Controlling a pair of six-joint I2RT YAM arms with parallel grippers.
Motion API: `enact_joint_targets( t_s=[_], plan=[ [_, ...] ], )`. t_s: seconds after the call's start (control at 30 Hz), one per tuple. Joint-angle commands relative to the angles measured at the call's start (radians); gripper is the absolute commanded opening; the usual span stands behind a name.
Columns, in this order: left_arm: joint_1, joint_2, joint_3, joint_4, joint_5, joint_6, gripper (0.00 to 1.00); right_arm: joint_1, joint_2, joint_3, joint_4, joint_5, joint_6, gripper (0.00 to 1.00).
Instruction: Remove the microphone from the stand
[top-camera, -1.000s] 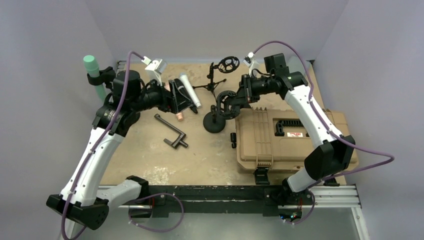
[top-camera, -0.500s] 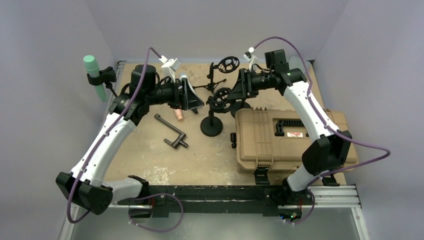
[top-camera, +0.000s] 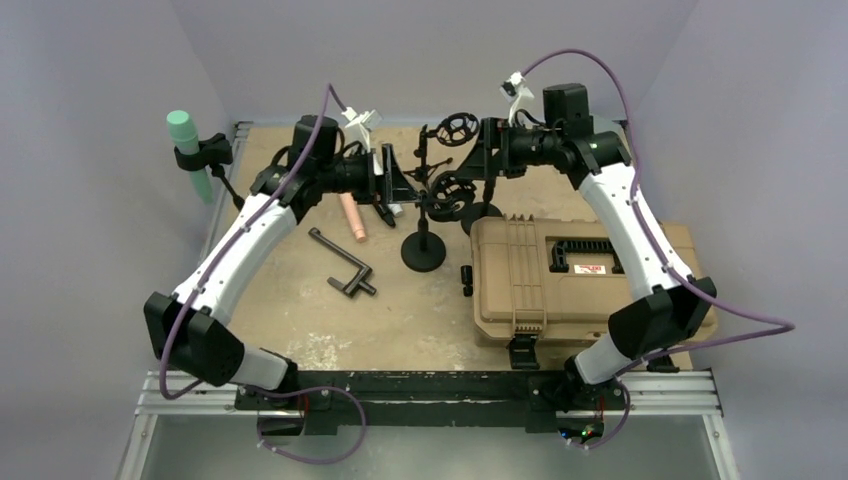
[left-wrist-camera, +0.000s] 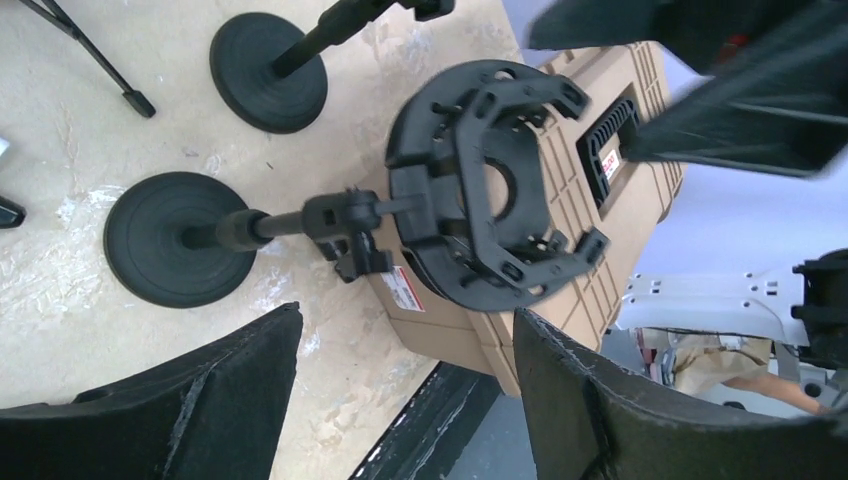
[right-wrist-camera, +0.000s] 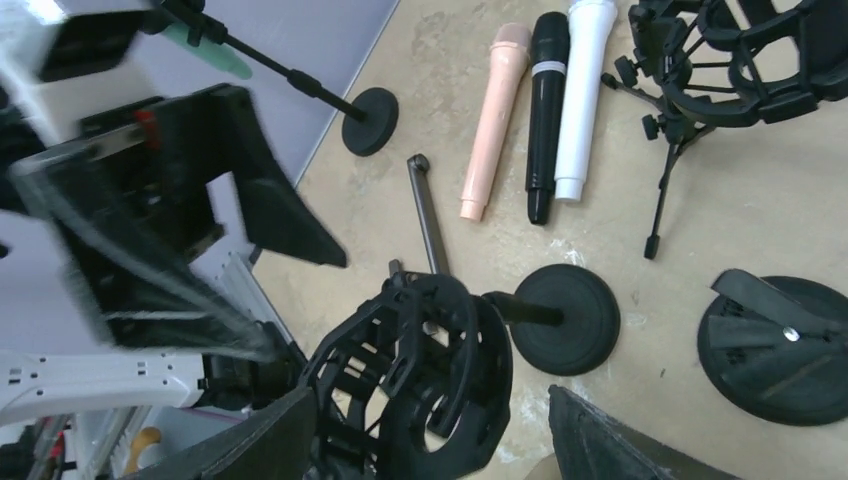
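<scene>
The black stand carries an empty ring-shaped shock mount. In the right wrist view this mount sits between the fingers of my open right gripper, apparently without touching them. My left gripper hangs open just left of the mount, with nothing between its fingers. Pink, black and white microphones lie side by side on the table. A green microphone stands in a clip stand at the far left.
A tan hard case fills the right side. A black crank-shaped tool lies mid-left. A tripod stand with a second shock mount and another round base stand behind.
My right gripper has opened off the shock mount and pulled back a little. My left arm has moved a little right and down, closer to the mount.
</scene>
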Motion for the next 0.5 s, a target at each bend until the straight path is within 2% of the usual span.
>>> enact_joint_targets(
  t_s=[0.0, 0.17, 0.47],
  plan=[
    [-0.002, 0.081, 0.058, 0.072, 0.067, -0.072, 0.75, -0.003, -0.102, 0.027, 0.048, 0.088, 0.01, 0.84],
    [0.006, 0.158, 0.071, 0.089, 0.086, -0.104, 0.74, -0.004, -0.177, -0.014, 0.07, 0.156, 0.01, 0.84],
    [0.055, 0.172, 0.018, 0.174, 0.097, -0.173, 0.72, -0.004, -0.239, -0.102, 0.09, 0.184, -0.004, 0.84]
  ],
)
